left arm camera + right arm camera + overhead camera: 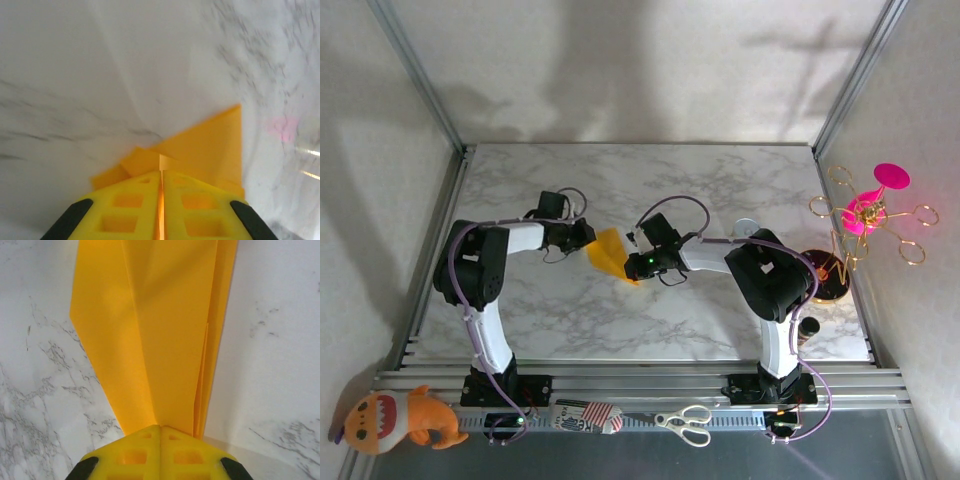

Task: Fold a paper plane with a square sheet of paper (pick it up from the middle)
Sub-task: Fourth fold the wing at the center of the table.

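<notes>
The sheet of paper (608, 252) is orange-yellow and folded into a slim, layered paper plane shape, lying at the middle of the marble table (720, 180). My left gripper (588, 240) is at its left end, slightly open around it. In the left wrist view a thin paper edge sticks up from the gap between the yellow fingers (130, 205), with the folded paper (210, 145) spreading ahead. My right gripper (632, 262) is shut on the plane's right end. In the right wrist view the long folded paper (165, 340) runs straight out from the closed fingertips (140, 450).
A pink and gold wire stand (868, 215) and a dark round object (825, 278) sit at the table's right edge. A small white disc (747, 228) lies behind the right arm. Scissors (685, 422), a striped item (585, 415) and an orange plush toy (400, 420) lie on the front rail.
</notes>
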